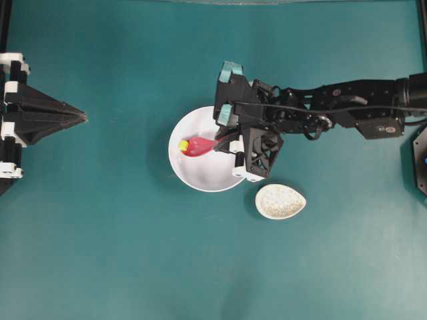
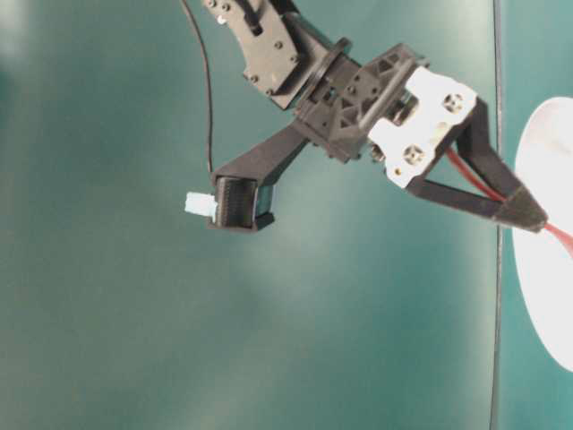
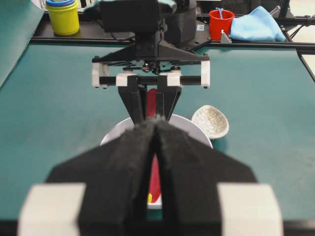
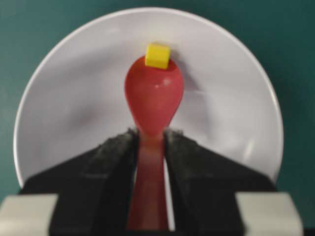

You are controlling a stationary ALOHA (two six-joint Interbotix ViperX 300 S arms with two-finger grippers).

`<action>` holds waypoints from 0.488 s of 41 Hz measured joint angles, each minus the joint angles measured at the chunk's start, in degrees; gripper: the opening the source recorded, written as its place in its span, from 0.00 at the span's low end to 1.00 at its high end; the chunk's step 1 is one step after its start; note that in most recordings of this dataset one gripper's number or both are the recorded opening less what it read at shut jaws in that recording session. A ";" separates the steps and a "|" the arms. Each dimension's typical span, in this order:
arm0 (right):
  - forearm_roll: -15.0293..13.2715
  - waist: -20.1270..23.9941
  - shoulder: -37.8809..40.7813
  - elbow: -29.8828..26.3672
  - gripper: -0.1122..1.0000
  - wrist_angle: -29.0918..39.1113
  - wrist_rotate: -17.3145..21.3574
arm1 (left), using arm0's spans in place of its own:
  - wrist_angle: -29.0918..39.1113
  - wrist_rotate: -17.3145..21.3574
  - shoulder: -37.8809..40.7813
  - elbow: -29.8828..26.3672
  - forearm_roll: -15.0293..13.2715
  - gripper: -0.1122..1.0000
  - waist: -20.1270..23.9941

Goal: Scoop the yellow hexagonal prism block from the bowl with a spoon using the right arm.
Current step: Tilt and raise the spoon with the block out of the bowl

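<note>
Black right arm (image 1: pixel 347 107) — white fittings, teal pads, thin black cable.

My spoon (image 4: pixel 153 96) is a glossy pink-red all over, scoop and handle alike. The block (image 4: pixel 157 55) at its tip is bright plain yellow. My bowl (image 1: pixel 200 175) is plain white with no pattern. The small oval dish (image 1: pixel 280 201) nearby is beige-white, speckled from overhead and showing a fine crackle pattern from the left wrist view. My table (image 1: pixel 100 233) is covered in even dark teal. My right arm (image 1: pixel 347 107) is black with white fittings and teal pads. At the back stand a yellow cup (image 3: pixel 64 19) with a blue rim, a red cup (image 3: pixel 221 23) and a light blue cloth (image 3: pixel 256 24).
</note>
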 measured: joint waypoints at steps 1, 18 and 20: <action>0.00 0.09 -0.09 0.35 0.33 -0.44 0.09 | 0.00 0.00 0.00 0.00 -0.09 0.12 0.00; 1.41 1.93 -2.29 6.24 0.33 -9.32 0.26 | 0.00 0.00 0.00 0.00 0.00 0.12 0.00; 1.41 2.20 -2.72 7.03 0.33 -10.72 0.26 | 0.00 0.00 0.00 0.09 -0.09 0.12 0.00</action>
